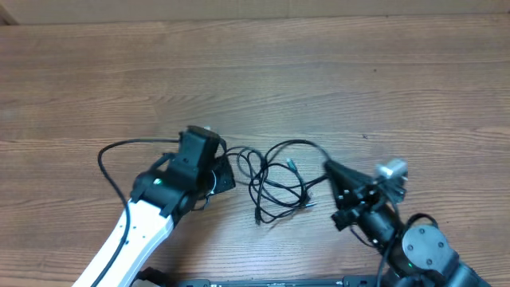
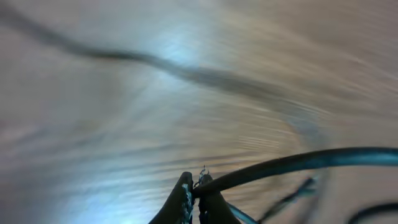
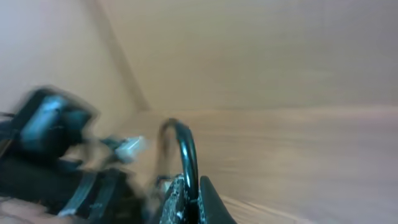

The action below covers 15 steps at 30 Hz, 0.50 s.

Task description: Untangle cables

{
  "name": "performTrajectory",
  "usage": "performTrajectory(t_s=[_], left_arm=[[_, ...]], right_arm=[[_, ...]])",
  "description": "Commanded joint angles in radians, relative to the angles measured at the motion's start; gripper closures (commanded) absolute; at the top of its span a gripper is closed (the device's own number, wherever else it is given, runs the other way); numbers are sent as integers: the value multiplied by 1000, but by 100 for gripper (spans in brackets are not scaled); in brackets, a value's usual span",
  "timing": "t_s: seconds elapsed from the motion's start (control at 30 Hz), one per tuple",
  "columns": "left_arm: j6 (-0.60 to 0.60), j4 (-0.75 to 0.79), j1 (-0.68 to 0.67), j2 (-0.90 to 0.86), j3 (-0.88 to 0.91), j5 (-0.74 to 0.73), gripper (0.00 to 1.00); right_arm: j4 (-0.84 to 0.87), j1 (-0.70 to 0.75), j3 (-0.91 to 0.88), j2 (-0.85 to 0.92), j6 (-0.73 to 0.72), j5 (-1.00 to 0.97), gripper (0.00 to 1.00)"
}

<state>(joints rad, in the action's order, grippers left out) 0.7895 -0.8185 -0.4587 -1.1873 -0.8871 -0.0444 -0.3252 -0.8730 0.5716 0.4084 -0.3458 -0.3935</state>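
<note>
The cables [image 1: 279, 182] are tangled between the grippers. The left end effector [image 2: 195, 185] is fully closed on one strand. The right end effector [image 3: 189, 190] is fully closed, apparently on a loop (view blurred). Risk: pulling apart may tighten the crossings, or a thin strand may slip free.

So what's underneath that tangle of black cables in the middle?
Only bare wooden table shows between the cables. Their left end runs beneath the left gripper, so that part is hidden.

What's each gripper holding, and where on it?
Left gripper pinches a black cable, no plug visible at the hold. Right gripper pinches a looped cable at the base of its loop.
</note>
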Motion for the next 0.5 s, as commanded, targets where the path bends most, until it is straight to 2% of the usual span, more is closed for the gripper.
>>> performTrajectory(t_s=[0.0, 0.1, 0.17, 0.47], left_arm=[[224, -46, 9, -48, -11, 194, 96], [276, -83, 45, -64, -11, 197, 96], [293, -116, 75, -60, -11, 197, 96], [260, -237, 239, 76, -11, 139, 96]], right_arm=[[-89, -1, 26, -50, -152, -410, 96], [-219, -1, 26, -56, -310, -558, 96], [-267, -1, 26, -56, -344, -575, 96], [-400, -1, 26, -56, -348, -586, 96]])
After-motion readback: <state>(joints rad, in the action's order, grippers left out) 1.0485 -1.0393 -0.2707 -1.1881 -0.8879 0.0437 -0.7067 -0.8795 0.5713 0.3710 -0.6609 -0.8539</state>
